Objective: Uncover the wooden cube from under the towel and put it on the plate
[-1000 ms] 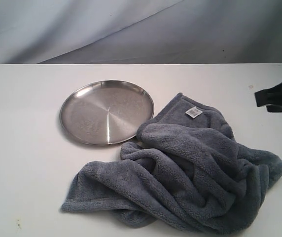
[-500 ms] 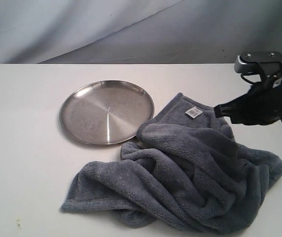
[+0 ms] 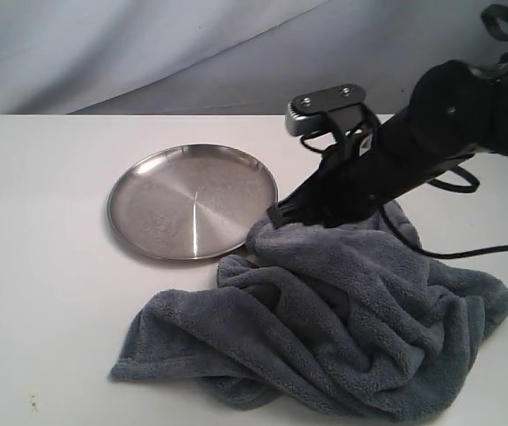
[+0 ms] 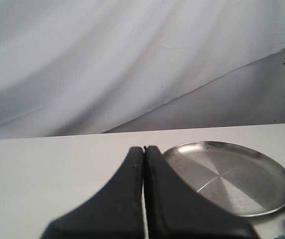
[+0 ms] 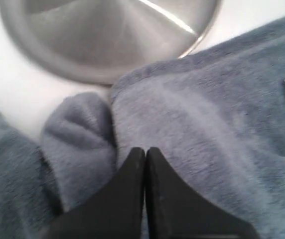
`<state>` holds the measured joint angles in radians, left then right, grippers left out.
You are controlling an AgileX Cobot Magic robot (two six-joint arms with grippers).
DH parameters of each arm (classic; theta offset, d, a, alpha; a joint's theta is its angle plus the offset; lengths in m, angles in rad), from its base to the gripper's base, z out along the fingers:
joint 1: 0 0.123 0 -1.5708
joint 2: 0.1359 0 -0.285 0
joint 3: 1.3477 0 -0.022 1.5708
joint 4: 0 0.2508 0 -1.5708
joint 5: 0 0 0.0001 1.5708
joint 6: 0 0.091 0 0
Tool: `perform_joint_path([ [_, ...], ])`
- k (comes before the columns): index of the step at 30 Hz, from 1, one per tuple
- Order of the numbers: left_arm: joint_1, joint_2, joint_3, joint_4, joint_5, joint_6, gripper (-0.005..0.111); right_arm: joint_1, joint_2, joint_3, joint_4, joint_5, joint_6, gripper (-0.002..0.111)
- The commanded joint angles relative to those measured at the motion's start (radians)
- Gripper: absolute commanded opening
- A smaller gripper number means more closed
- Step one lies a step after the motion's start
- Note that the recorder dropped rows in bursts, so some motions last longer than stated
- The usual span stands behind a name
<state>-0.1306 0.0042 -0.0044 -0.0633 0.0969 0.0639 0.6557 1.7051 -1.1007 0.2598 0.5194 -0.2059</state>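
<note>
Sweeping in from right edge of frame within last second, right gripper [image 3: 278,216] now at centre, tip at towel [image 3: 343,319] fold nearest plate [image 3: 161,213] — jaws pressed together, gripping nothing. Towel unmoved. Wooden cube hidden, presumably under heap at lower right. Uncovering not begun — jaws likely must part to pinch. Left gripper [image 4: 143,149] closed too, empty.

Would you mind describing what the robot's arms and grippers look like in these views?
The right arm is bulky and matte black. Near its wrist sits a grey bracket with two small screws, and thin black cables trail from it. The right gripper and left gripper both have smooth black fingers, broad at the base and tapering to narrow tips.
</note>
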Motion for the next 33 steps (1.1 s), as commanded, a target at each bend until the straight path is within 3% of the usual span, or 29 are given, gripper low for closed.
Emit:
perform_joint_path([
  [1,0.002,-0.004,0.004,-0.002,-0.011,-0.002,0.0,0.096,-0.034,0.014,0.004,0.084,-0.011,0.0],
  [6,0.002,-0.004,0.004,-0.002,-0.011,-0.002,0.0,0.175,-0.124,0.118,-0.023,0.111,0.019,0.0],
  [11,0.002,-0.004,0.004,-0.002,-0.011,-0.002,0.0,0.182,-0.252,0.264,-0.093,0.116,0.121,0.0],
  [17,0.002,-0.004,0.004,-0.002,-0.011,-0.002,0.0,0.178,-0.375,0.46,-0.444,0.126,0.502,0.0],
  [20,0.002,-0.004,0.004,-0.002,-0.011,-0.002,0.0,0.147,-0.42,0.514,-0.63,0.183,0.709,0.0],
  [24,0.002,-0.004,0.004,-0.002,-0.011,-0.002,0.0,0.068,-0.489,0.529,-0.73,0.235,0.761,0.0],
  [33,0.002,-0.004,0.004,-0.002,-0.011,-0.002,0.0,-0.215,-0.454,0.476,-0.781,-0.065,0.829,0.0],
])
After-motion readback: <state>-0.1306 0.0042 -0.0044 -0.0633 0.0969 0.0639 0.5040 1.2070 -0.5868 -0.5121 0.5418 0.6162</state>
